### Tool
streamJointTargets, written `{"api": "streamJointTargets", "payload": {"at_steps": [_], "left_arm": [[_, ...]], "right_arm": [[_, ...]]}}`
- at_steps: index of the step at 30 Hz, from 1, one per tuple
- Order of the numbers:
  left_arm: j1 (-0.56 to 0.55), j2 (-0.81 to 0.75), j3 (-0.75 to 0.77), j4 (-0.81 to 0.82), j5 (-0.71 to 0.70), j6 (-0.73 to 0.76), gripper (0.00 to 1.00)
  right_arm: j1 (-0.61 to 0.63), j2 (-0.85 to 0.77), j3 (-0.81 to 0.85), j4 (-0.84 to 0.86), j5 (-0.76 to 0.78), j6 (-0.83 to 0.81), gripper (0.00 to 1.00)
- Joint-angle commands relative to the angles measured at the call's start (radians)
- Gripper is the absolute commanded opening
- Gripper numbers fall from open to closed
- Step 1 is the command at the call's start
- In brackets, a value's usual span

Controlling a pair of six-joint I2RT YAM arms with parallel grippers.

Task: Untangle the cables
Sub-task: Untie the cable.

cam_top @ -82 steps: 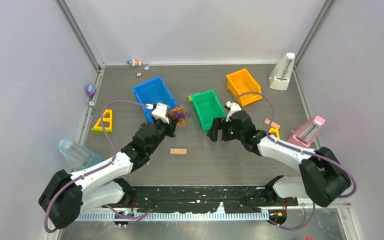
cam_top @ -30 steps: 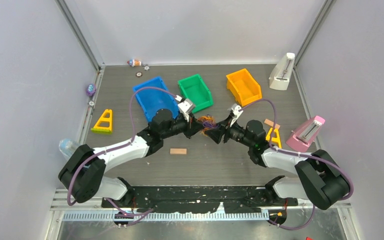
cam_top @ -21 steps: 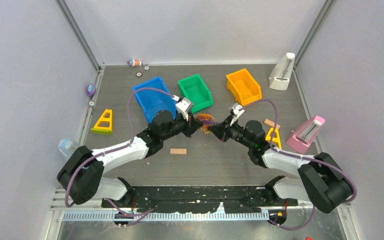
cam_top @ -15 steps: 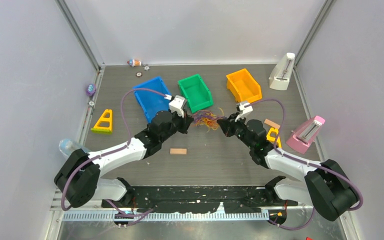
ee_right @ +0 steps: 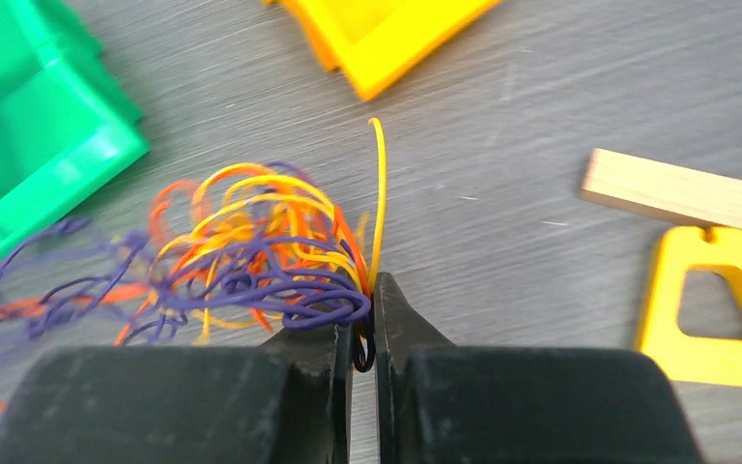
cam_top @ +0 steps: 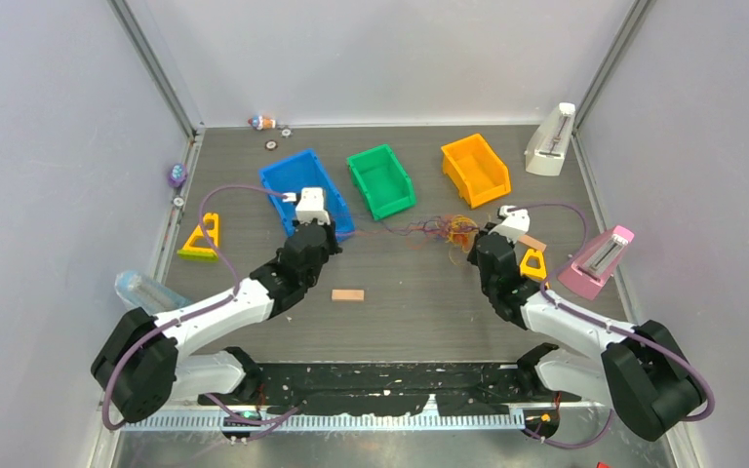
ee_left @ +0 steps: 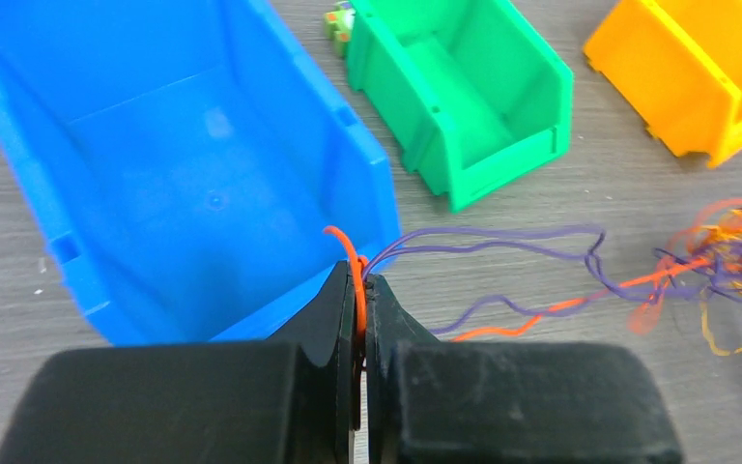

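Note:
The cables (cam_top: 453, 230) are thin orange, yellow and purple strands, bunched in a loose tangle (ee_right: 261, 253) by my right gripper. Purple and orange strands (ee_left: 502, 246) stretch from that tangle across the table to my left gripper. My left gripper (ee_left: 360, 285) (cam_top: 327, 232) is shut on an orange strand and purple ones, just in front of the blue bin (ee_left: 169, 164). My right gripper (ee_right: 362, 309) (cam_top: 475, 237) is shut on the edge of the tangle, with a yellow strand (ee_right: 379, 193) sticking up from its jaws.
Blue (cam_top: 302, 190), green (cam_top: 380, 180) and orange (cam_top: 474, 169) bins stand in a row behind the cables. A wooden block (cam_top: 348, 294) lies near the front. Another wooden block (ee_right: 671, 189) and a yellow triangle (ee_right: 710, 309) lie right of my right gripper. A second yellow triangle (cam_top: 200, 237) sits far left.
The two grippers have drawn apart, left going left and right going right. The tangle, earlier bunched between them, is now stretched out, its bulk near the right gripper, which has shut on it.

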Motion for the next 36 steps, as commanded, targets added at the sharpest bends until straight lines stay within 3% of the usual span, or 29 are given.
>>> {"api": "streamJointTargets", "payload": {"at_steps": [1, 4, 9, 12, 13, 15, 18, 26, 36], "left_arm": [[0.009, -0.05, -0.037, 0.047, -0.177, -0.031, 0.0], [0.009, -0.057, -0.046, 0.068, -0.136, -0.017, 0.0], [0.009, -0.034, -0.021, 0.11, 0.172, 0.106, 0.0], [0.009, -0.004, -0.005, 0.124, 0.275, 0.129, 0.02], [0.009, 0.008, 0.006, 0.124, 0.318, 0.141, 0.17], [0.008, 0.035, 0.032, 0.112, 0.407, 0.151, 0.58], [0.007, 0.075, 0.049, 0.145, 0.557, 0.161, 0.82], [0.006, 0.102, 0.068, 0.184, 0.766, 0.214, 0.9], [-0.035, 0.141, 0.117, 0.113, 0.727, 0.313, 0.94]], "right_arm": [[-0.008, -0.036, 0.042, -0.08, 0.271, 0.098, 0.05], [-0.008, -0.039, 0.032, -0.046, 0.211, 0.055, 0.05], [-0.008, -0.055, 0.002, 0.124, -0.138, -0.111, 0.06], [-0.007, -0.061, -0.016, 0.193, -0.21, -0.119, 0.06], [-0.008, -0.063, -0.023, 0.205, -0.248, -0.134, 0.06], [-0.008, -0.07, -0.033, 0.248, -0.362, -0.172, 0.05], [-0.007, -0.067, -0.053, 0.359, -0.586, -0.199, 0.05], [-0.008, -0.045, -0.062, 0.486, -0.871, -0.187, 0.05], [-0.006, 0.004, -0.038, 0.547, -1.056, -0.158, 0.05]]}}
